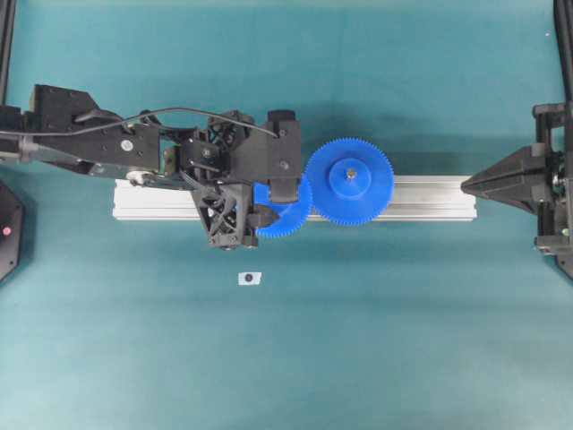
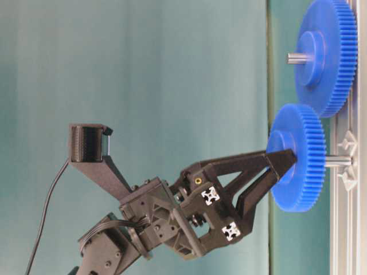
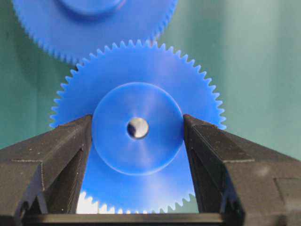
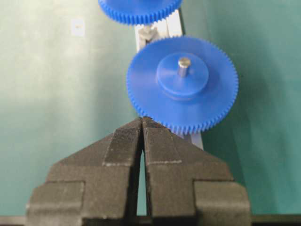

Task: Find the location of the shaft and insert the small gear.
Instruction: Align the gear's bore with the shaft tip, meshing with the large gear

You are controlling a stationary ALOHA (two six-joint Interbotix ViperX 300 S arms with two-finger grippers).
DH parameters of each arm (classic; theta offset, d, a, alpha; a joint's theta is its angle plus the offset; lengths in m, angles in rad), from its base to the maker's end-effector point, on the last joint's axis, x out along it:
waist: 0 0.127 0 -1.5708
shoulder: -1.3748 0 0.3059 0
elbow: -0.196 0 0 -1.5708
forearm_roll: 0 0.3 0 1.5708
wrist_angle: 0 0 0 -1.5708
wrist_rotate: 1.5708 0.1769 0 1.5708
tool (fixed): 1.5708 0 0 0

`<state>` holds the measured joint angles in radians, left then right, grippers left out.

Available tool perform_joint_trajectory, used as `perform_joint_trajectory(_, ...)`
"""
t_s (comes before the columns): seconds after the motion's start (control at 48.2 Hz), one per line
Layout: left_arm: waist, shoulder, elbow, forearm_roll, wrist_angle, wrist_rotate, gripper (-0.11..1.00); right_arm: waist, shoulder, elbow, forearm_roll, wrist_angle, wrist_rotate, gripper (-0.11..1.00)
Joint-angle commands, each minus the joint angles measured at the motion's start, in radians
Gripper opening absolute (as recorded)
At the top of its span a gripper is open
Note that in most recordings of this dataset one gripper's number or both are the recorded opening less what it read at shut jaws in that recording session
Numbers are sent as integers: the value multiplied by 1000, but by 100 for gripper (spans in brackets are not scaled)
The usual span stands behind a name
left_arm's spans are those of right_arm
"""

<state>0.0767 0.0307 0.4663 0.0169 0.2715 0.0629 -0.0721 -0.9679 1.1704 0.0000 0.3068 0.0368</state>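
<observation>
Small gear point(image 3: 136, 155): held by its raised hub between the pads of the left gripper point(image 3: 137, 128), jaws partly open to the hub's width and pressed on both sides. It hangs over the rail point(image 1: 421, 199), face toward it, with a metal shaft point(image 2: 338, 161) showing between gear and rail; whether the bore is already on it I cannot tell.

Risks:
- Teeth: the large gear point(image 1: 349, 181) stands just beyond the fingertips, rims overlapping from overhead. Teeth meeting crest to crest would stop the push or tilt the wheel.
- Bore: any tilt in the grip would bind it on the shaft.
- Grip: the smooth, round hub may slip under a hard push.

Room:
- Ahead: tight, taken by the large gear.
- To the sides: open cloth point(image 1: 286, 358); a small clear piece point(image 1: 250, 278) lies well apart.
- Far end of the rail: right gripper point(image 4: 142, 127), jaws closed on nothing, well clear.
</observation>
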Motion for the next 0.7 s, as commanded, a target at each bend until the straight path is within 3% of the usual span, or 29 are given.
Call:
perform_joint_trajectory(0.0,15,-5,-18,3,-5,-2,64,-2,-8,-9,2,12,9,5)
perform_joint_trajectory(0.684,15,-49,32,5,91,-3,64,-2,-31,-9,2,34,11,5)
